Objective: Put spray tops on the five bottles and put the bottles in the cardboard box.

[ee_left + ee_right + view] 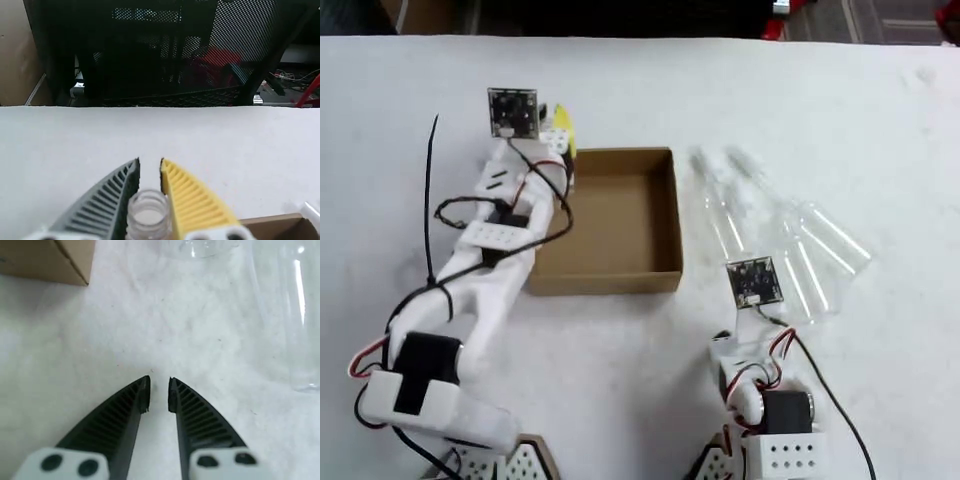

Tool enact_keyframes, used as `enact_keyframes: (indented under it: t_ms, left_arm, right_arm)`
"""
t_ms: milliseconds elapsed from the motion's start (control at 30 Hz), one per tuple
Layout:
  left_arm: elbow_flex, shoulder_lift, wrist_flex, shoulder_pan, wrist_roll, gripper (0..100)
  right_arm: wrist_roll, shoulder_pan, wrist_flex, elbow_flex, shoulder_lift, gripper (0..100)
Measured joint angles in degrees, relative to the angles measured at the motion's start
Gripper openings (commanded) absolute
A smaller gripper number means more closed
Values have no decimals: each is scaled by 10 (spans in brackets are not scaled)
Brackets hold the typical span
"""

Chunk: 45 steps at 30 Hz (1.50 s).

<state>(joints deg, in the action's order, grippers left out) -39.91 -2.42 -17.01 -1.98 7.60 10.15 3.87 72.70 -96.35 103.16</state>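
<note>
Left tool (150, 168) clamped on topless bottle (146, 214) neck in box (610, 278), presumably awaiting its top. Right tool (159, 391) slightly apart, empty, near lying bottles (805, 250).

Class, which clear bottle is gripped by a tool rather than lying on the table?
The bottle between the left tool's fingers, in the cardboard box; the other bottles lie loose on the table.

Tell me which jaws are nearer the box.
Left. The left jaws hold a bottle just inside the box's far left corner; the right jaws hang over bare table, apart from its near right corner, by the lying bottles.
</note>
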Motion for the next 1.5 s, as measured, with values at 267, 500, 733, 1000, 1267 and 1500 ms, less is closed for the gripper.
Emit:
enact_keyframes:
  t_ms: [267, 500, 733, 1000, 1267, 1500]
  left_arm:
    - [0, -12, -4, 2, 0, 28]
    - [0, -12, -4, 5, -18, 150]
    - [-1, -12, -4, 8, -55, 258]
    - [-1, -12, 25, 8, -55, 259]
    - [-1, 50, 76, 9, -55, 260]
    - [58, 250, 352, 21, -55, 259]
  right_arm:
    - [0, 0, 0, 0, 0, 45]
    - [0, 0, 0, 0, 0, 45]
    - [0, 0, 0, 0, 0, 45]
    - [0, 0, 0, 0, 0, 45]
    - [0, 0, 0, 0, 0, 45]
    - [0, 0, 0, 0, 0, 45]
